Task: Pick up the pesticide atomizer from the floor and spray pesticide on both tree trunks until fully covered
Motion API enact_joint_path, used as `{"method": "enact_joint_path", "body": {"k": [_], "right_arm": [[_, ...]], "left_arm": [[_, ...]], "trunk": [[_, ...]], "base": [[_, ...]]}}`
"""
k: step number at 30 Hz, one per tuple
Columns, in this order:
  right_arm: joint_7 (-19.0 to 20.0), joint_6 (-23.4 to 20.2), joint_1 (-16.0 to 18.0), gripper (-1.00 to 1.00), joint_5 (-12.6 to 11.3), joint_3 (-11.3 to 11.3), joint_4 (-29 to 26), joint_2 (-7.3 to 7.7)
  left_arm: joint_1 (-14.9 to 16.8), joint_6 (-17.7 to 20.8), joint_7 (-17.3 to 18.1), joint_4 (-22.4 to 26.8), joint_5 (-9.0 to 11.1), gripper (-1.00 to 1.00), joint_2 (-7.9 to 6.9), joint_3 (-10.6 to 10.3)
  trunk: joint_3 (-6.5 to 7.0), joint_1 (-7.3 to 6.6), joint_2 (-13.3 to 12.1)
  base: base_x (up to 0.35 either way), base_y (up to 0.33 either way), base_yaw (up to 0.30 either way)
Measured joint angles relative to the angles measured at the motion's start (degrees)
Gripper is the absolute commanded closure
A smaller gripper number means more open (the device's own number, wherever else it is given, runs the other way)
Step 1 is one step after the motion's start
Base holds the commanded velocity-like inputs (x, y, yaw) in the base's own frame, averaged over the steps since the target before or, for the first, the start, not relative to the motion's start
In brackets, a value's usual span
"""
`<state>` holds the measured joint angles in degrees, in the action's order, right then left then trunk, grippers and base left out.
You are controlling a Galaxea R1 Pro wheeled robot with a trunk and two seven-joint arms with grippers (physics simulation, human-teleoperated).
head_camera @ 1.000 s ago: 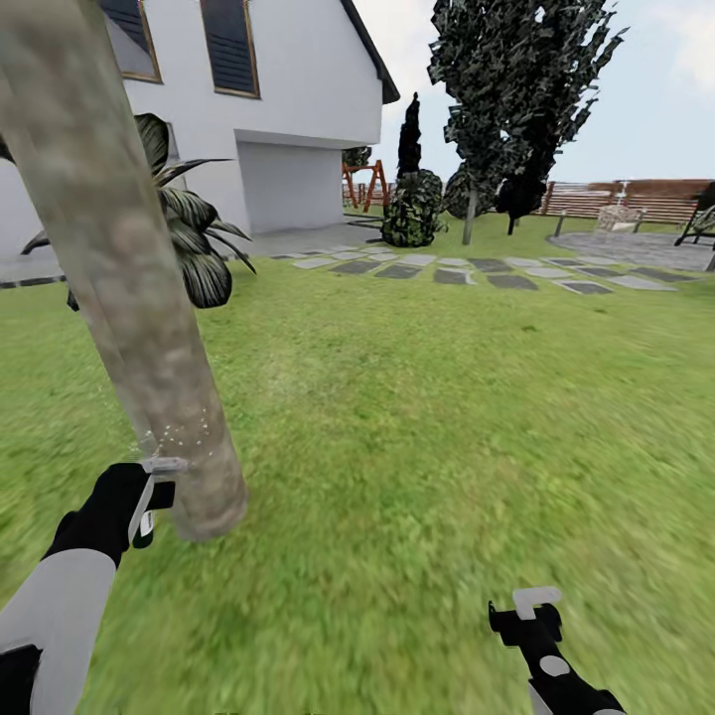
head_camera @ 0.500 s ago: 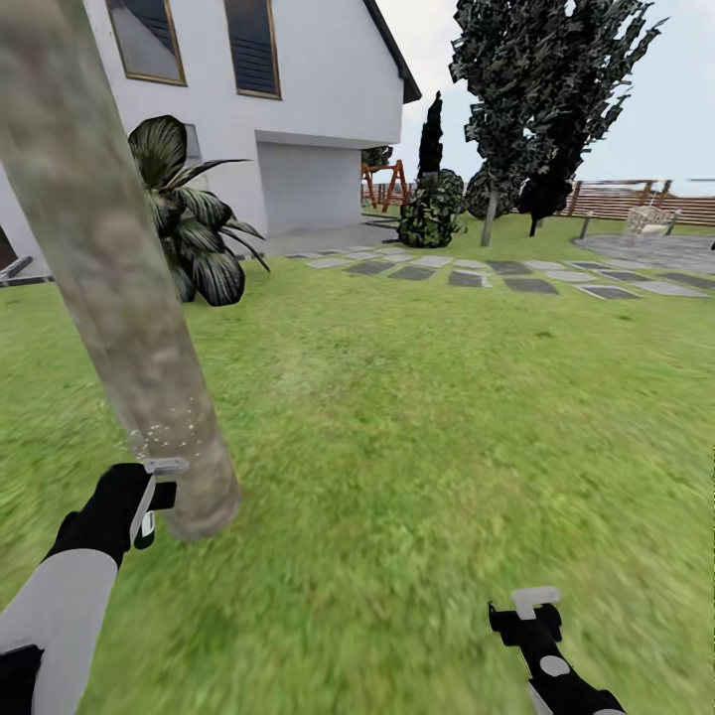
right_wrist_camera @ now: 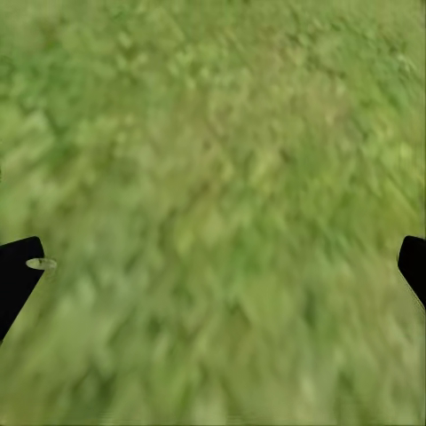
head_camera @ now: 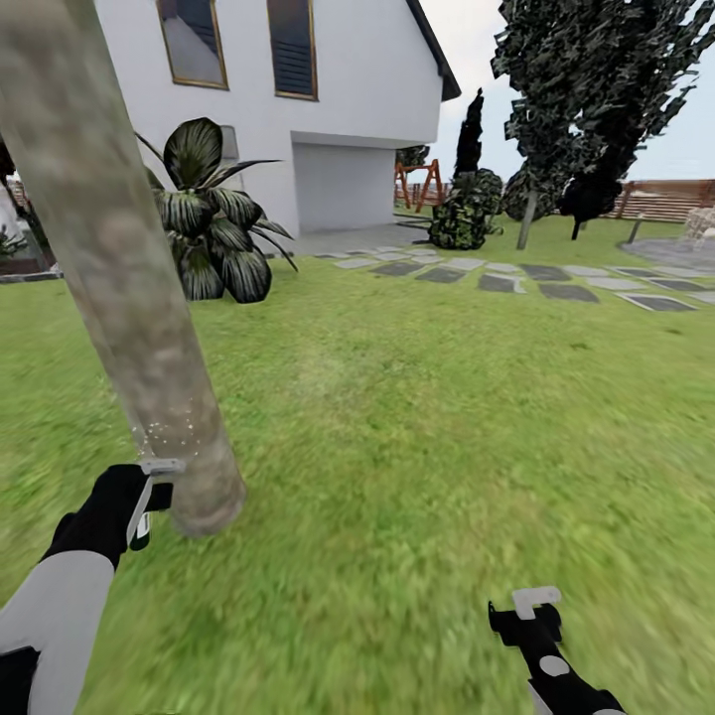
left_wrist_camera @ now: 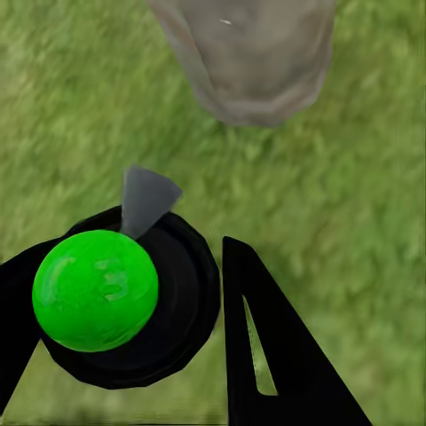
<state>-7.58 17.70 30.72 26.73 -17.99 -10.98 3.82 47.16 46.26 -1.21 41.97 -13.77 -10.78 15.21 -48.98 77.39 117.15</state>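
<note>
Compared with half a second ago, the whole head view has swung toward the left, so the white house with dark windows (head_camera: 338,109) and the dark striped broad-leaf plant (head_camera: 214,228) sit further right in the picture; this is the camera turning, and both arms keep the same places in the picture.

Wide green lawn (head_camera: 447,417) of the garden fills most of the view, with grey stepping stones (head_camera: 516,278) and a brown slatted wooden fence (head_camera: 675,199) far behind. One tall tree with a dark leafy crown (head_camera: 596,89) stands far away near the fence.

Close at the left, the thick pale grey-tan mottled tree trunk (head_camera: 129,298) rises from the grass, with fine white specks on its lower part.

Just beside the foot of this trunk is the left end effector (head_camera: 139,501). In the left wrist view its black fingers (left_wrist_camera: 275,355) are closed around the pesticide atomizer, a black round body with a bright green ball-shaped cap (left_wrist_camera: 96,290) and a grey nozzle pointing toward the trunk base.

Low at the right, the right end effector (head_camera: 531,616) hangs over the grass, well apart from the trunk. Its fingers (right_wrist_camera: 18,275) are spread wide and hold nothing.
</note>
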Motion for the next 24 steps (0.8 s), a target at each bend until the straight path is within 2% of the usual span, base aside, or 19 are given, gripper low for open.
{"method": "enact_joint_path", "body": {"k": [3, 10, 15, 17, 24], "right_arm": [[0.0, 0.0, 0.0, -1.0, 0.0, 0.0, 0.0, -0.03], [0.0, 0.0, 0.0, -1.0, 0.07, 0.0, 0.0, -0.04], [0.0, 0.0, 0.0, -1.0, 0.09, 0.01, 0.01, -0.04], [0.0, 0.0, 0.0, -1.0, 0.09, 0.04, 0.0, -0.04], [0.01, 0.0, -0.01, -1.0, 0.09, 0.07, -0.01, -0.04]], "left_arm": [[-0.23, -0.13, -0.06, -0.1, 0.09, 1.0, -0.3, -0.05], [-1.71, -0.58, -0.16, -0.21, 0.34, 1.0, 0.13, -0.13], [-2.61, -5.85, -0.21, -2.39, 0.38, 1.0, 0.19, -0.09], [-2.88, -6.6, -0.22, -3.6, 0.37, 1.0, 0.16, -0.05], [-3.08, -7.14, -0.25, -6.53, 0.39, 1.0, 1.03, -0.25]], "trunk": [[0.0, 0.0, 0.0], [0.0, 0.0, 0.0], [0.0, 0.0, 0.0], [0.0, 0.0, 0.0], [0.0, 0.0, 0.0]], "base": [[0.143, -0.272, 0.276], [0.15, -0.268, 0.276], [0.166, -0.255, 0.274], [0.178, -0.245, 0.238], [0.175, -0.244, 0.035]]}}
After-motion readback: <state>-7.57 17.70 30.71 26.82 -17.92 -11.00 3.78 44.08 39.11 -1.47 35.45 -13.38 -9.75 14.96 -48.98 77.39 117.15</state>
